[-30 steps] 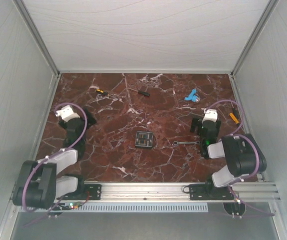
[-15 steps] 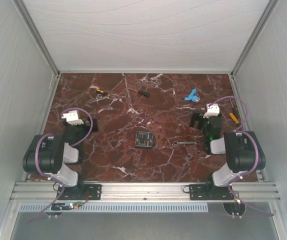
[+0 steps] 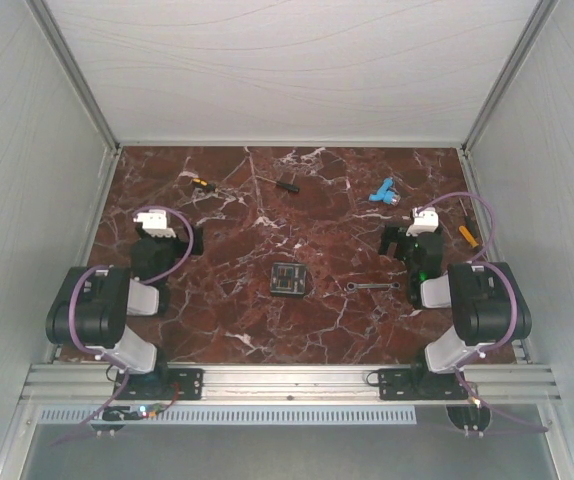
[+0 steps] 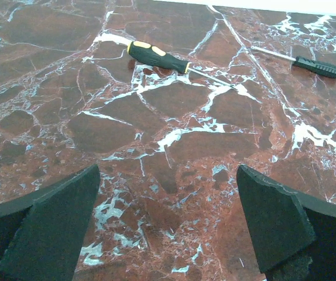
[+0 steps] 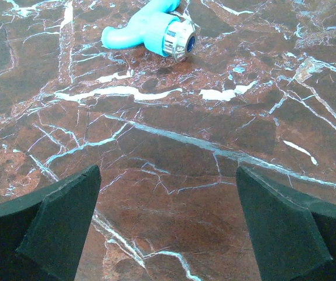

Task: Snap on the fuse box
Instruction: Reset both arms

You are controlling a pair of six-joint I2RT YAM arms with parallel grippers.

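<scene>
The fuse box (image 3: pixel 288 279), a small black square with tiny coloured fuses on its face, lies flat at the middle of the red marble table. It shows only in the top view. My left gripper (image 3: pixel 165 240) is well to its left, open and empty, low over bare marble (image 4: pixel 168 216). My right gripper (image 3: pixel 403 243) is to its right, open and empty, also over bare marble (image 5: pixel 168 216). Neither gripper touches the fuse box.
A yellow-and-black screwdriver (image 4: pixel 156 56) and a thin black screwdriver (image 4: pixel 305 61) lie beyond the left gripper. A blue fitting (image 5: pixel 150 26) lies ahead of the right gripper. A small wrench (image 3: pixel 370 286) lies right of the fuse box. An orange tool (image 3: pixel 467 235) lies at the right edge.
The left arm swung its shoulder up and its gripper moved right and forward. The right arm shifted slightly forward half a second earlier and has held still since. The fuse box has not moved.
</scene>
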